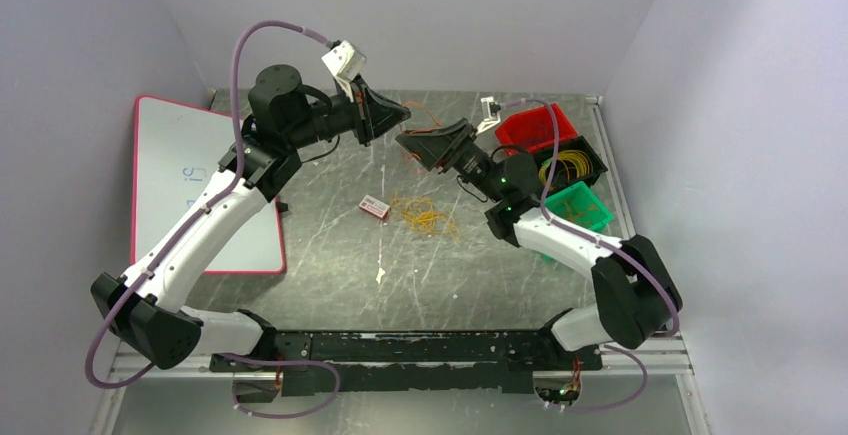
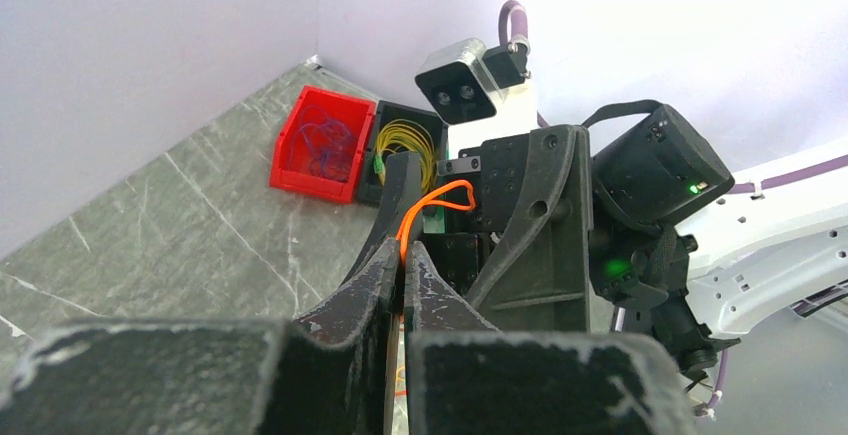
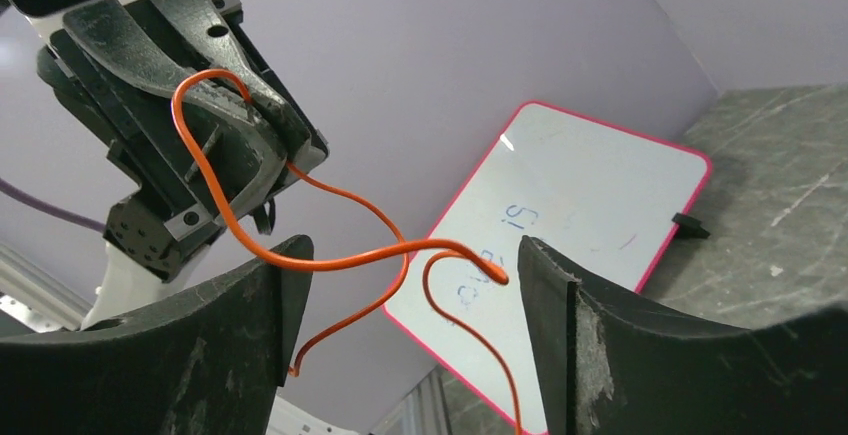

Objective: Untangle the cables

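A loose tangle of thin yellow cable [image 1: 425, 215] lies on the table's middle. My left gripper [image 1: 400, 113] is raised above the table and shut on one orange cable [image 2: 440, 198], which loops out past its fingertips. In the left wrist view the left gripper [image 2: 404, 250] pinches that strand. My right gripper [image 1: 408, 141] faces it closely, jaws open. In the right wrist view the orange cable [image 3: 330, 263] curves across the gap of the right gripper [image 3: 410, 255], touching neither pad that I can see. The left gripper [image 3: 215, 145] shows at upper left.
A pink-edged whiteboard [image 1: 190, 180] lies at the left. A red bin [image 1: 535, 127], a black bin with a yellow coil [image 1: 572, 165] and a green bin [image 1: 578, 205] stand at the right. A small white and red box [image 1: 374, 207] lies beside the tangle.
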You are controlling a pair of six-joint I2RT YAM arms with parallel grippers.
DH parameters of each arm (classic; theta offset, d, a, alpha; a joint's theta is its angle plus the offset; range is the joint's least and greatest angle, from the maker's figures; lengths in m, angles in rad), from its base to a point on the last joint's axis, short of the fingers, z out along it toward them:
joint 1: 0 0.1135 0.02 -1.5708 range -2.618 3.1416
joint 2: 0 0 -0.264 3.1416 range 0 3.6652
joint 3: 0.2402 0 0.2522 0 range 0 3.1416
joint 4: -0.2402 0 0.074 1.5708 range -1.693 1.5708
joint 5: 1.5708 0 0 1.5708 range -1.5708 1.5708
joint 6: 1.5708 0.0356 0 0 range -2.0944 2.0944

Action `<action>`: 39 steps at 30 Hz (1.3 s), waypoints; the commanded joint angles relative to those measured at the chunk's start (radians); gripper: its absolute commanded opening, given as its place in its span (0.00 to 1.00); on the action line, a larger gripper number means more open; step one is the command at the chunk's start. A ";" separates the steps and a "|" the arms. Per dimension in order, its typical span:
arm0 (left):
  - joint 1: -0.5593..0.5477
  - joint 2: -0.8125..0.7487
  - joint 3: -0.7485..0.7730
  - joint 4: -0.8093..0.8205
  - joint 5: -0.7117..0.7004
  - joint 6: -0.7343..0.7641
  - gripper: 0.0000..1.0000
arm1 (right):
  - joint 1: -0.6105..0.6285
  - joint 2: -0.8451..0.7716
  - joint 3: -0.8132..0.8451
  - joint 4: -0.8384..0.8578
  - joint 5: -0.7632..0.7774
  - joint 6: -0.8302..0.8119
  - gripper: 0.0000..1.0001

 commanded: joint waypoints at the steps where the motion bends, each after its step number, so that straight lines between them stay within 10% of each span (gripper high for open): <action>1: 0.006 -0.013 0.010 0.046 0.025 -0.015 0.07 | 0.006 0.031 0.012 0.121 0.033 0.044 0.74; 20: 0.005 -0.038 -0.019 0.013 -0.014 0.002 0.16 | 0.006 -0.023 0.016 0.006 0.075 -0.054 0.01; 30: 0.006 -0.045 -0.049 -0.005 -0.047 0.016 0.69 | -0.006 -0.222 0.097 -0.492 0.264 -0.339 0.00; 39: 0.005 -0.001 -0.062 -0.016 -0.073 0.036 0.79 | -0.180 -0.339 0.297 -1.222 0.520 -0.599 0.00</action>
